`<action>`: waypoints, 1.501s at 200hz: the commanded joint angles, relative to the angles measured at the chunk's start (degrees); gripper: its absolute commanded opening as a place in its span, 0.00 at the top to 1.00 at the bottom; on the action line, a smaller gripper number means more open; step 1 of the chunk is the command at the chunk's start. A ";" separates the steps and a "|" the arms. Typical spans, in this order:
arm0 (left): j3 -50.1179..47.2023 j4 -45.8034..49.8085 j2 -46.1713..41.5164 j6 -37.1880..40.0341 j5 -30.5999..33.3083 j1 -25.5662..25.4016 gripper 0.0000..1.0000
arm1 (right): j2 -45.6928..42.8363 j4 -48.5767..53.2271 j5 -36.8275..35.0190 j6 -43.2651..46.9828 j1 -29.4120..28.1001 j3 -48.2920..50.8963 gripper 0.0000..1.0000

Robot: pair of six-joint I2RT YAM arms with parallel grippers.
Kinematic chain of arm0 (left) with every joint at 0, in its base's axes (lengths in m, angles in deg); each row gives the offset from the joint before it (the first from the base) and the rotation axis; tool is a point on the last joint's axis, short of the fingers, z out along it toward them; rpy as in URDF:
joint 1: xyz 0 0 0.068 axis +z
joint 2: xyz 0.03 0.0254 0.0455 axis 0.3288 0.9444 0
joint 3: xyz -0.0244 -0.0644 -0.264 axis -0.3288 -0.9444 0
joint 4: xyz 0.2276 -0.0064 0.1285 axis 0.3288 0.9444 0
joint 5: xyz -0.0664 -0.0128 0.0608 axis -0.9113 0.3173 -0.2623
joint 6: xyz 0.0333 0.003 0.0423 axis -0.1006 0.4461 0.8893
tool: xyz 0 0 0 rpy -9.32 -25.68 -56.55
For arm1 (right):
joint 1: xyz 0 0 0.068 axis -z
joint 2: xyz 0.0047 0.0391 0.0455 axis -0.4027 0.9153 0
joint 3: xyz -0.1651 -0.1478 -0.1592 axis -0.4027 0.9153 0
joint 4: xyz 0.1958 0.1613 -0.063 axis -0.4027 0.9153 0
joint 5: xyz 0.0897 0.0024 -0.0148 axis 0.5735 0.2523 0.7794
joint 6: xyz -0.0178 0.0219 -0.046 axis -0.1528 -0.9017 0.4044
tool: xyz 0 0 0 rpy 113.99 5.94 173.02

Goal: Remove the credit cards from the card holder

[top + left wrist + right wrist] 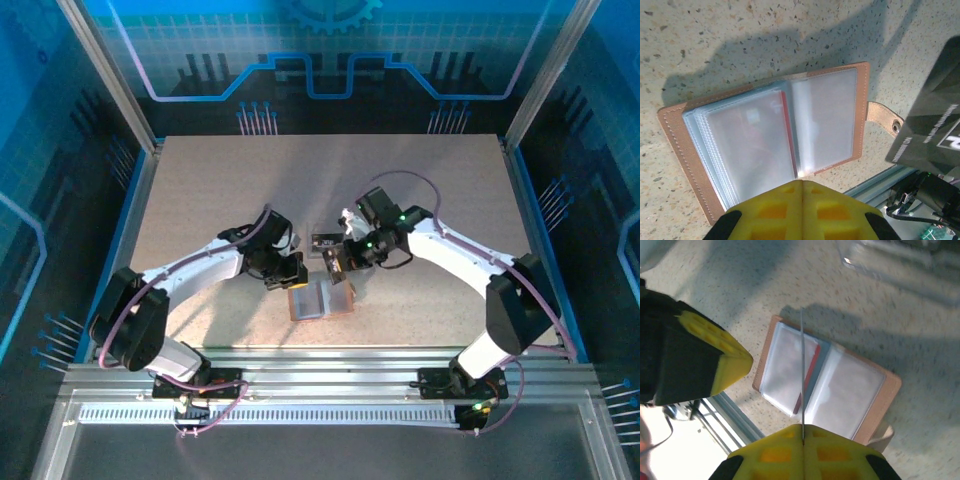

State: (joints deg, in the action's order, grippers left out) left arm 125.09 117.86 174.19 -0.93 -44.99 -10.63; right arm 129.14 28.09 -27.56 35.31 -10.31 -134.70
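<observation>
Card holder (830,120) lay open and flat. Right gripper (803,439) was above holder, jaws clamped on one dark card (932,120), held by narrow bite. Left gripper (802,189) was above holder's far edge, jaws closed on nothing; no contact with holder.

Risks: thin card could twist or slip from small grip; unpinned holder could slide.

Count: one holder, one held card, one red card (786,125) pocketed; others uncountable.

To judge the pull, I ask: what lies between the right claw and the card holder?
A thin card, edge-on in the right wrist view, pinched in the right claw and standing over the open card holder.
</observation>
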 commanded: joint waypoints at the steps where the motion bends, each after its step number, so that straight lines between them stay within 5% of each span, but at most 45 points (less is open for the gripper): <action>1: -1.04 1.45 -2.94 0.33 1.36 0.82 0.94 | 4.27 9.22 -3.04 18.23 0.24 -5.66 0.96; 111: -10.38 3.37 -14.36 0.39 2.40 7.30 0.83 | 22.13 27.75 -15.32 58.72 1.11 -31.48 1.00; 300: -14.03 4.74 -19.63 0.76 0.97 11.84 0.83 | 37.91 36.42 -19.51 66.83 -0.69 -55.24 1.00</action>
State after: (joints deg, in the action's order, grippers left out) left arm 112.61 121.53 155.57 -0.86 -43.03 0.43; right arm 165.62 61.90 -47.52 101.12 -10.03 -188.04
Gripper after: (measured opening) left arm 0.166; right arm 0.042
